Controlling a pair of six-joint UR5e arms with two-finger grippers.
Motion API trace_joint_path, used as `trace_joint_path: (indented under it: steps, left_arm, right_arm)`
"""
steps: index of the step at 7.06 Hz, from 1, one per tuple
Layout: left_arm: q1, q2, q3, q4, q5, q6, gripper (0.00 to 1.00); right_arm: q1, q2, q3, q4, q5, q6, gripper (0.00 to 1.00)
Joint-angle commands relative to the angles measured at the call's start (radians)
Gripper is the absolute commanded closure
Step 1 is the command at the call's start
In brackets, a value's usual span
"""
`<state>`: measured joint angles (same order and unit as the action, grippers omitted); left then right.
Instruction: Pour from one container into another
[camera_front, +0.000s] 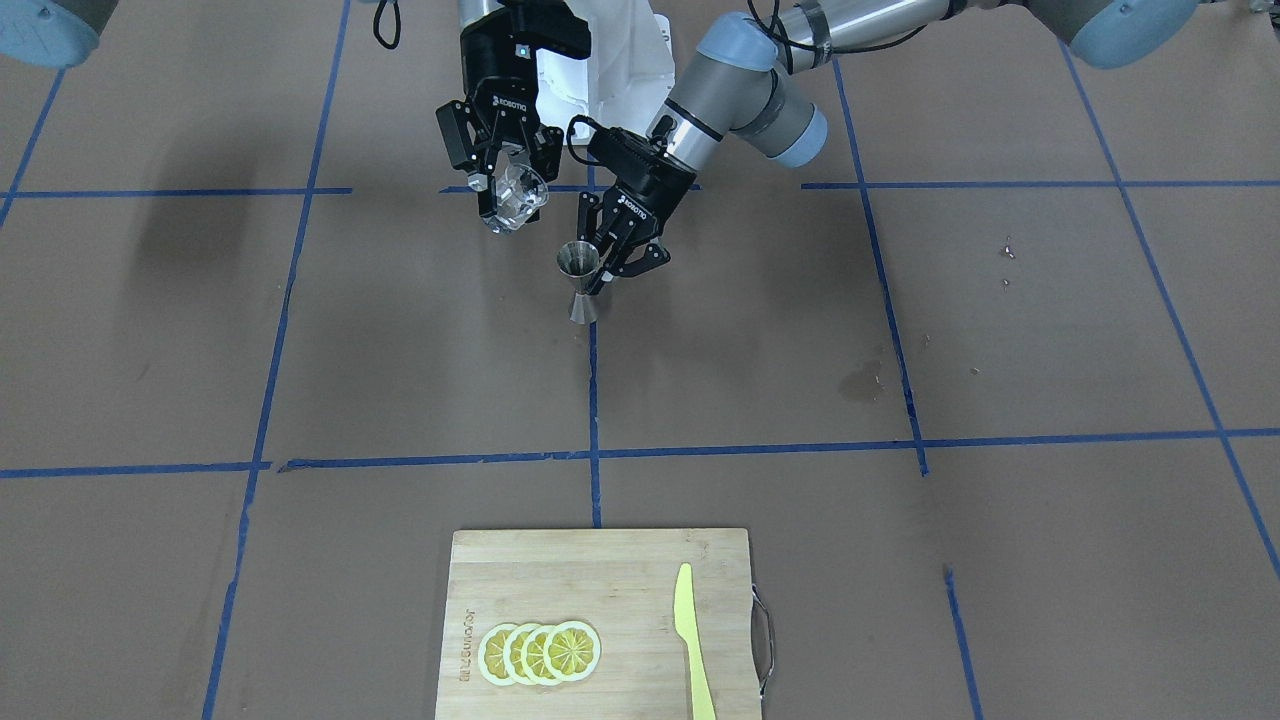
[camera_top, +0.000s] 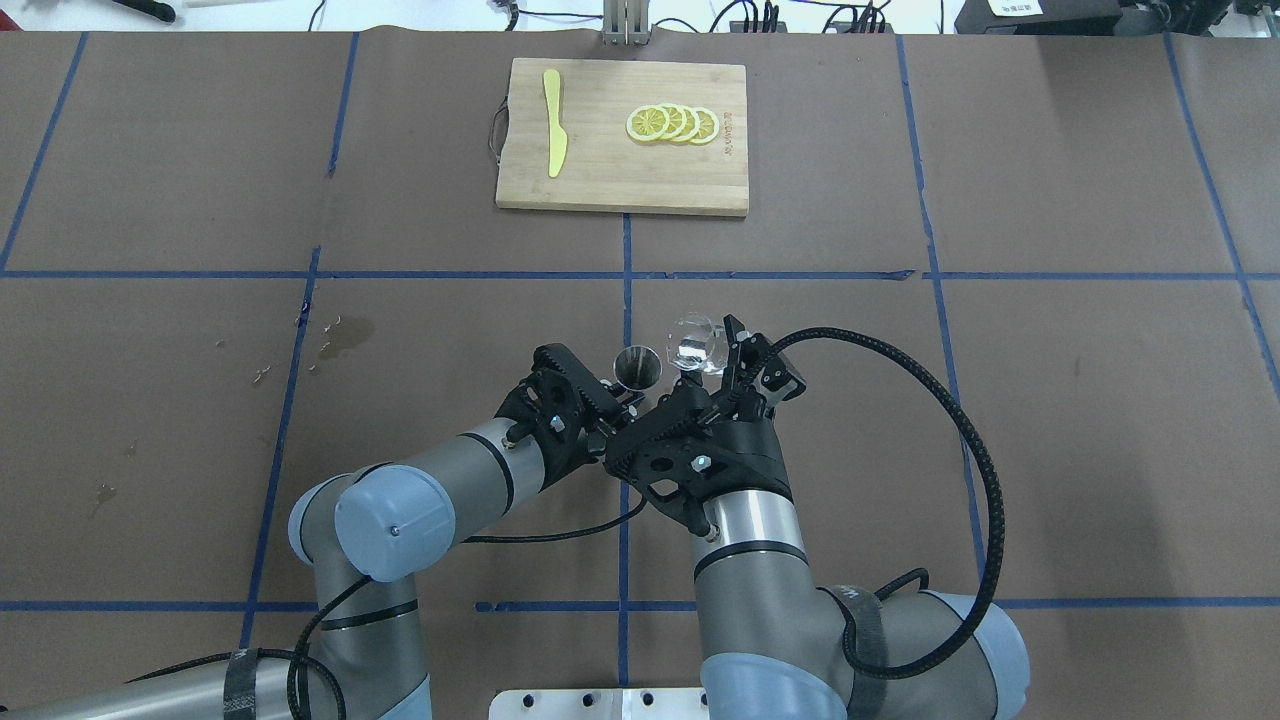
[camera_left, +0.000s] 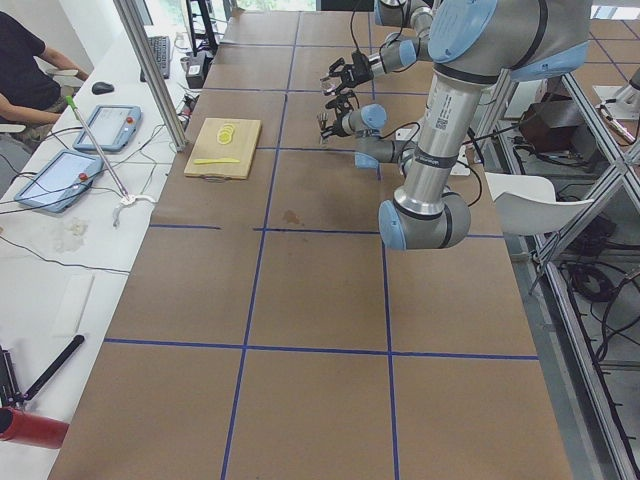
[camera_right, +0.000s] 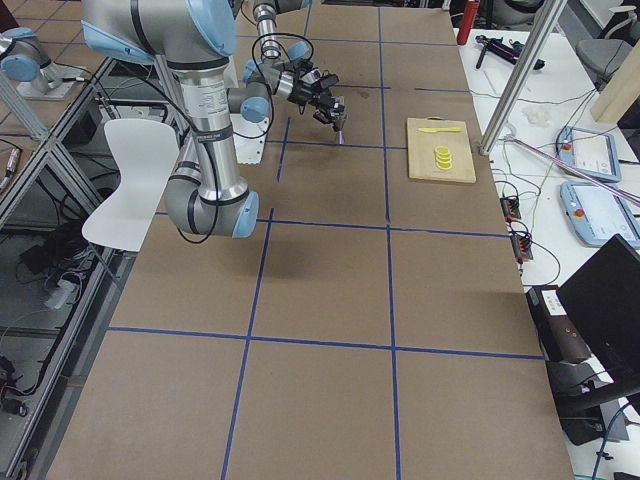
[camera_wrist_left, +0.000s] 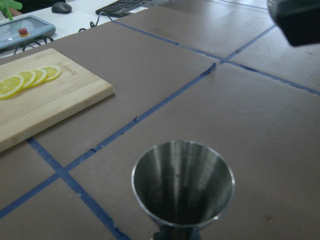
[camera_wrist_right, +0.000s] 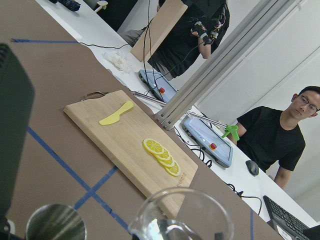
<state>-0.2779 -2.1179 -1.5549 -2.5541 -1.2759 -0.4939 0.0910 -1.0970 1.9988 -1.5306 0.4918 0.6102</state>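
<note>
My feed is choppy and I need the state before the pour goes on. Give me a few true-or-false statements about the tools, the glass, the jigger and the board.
1. The right tool holds the clear glass tilted, off the table. True.
2. The left tool is open and well away from the jigger. False: it is shut on the jigger near its waist.
3. The jigger lies on its side. False: it is upright, with its open mouth up.
4. Lemon slices and a yellow knife lie on the cutting board. True.
5. The glass hangs over the cutting board. False: it is beside the jigger, far from the board.
</note>
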Motion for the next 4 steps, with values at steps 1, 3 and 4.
trace_joint_path:
  steps: [1, 3, 4]
  left_arm:
    - [0.0, -0.008, 0.01, -0.002, 0.001, 0.0, 1.0]
    - [0.0, -0.011, 0.012, -0.002, 0.001, 0.0, 1.0]
    - [0.0, -0.013, 0.01, -0.002, 0.001, 0.0, 1.0]
  right_arm:
    - [0.01, 0.029, 0.0, -0.06, 0.014, -0.024, 1.0]
    - [0.021, 0.029, -0.002, -0.072, 0.019, -0.059, 1.0]
    - [0.024, 0.029, -0.003, -0.074, 0.024, -0.069, 1.0]
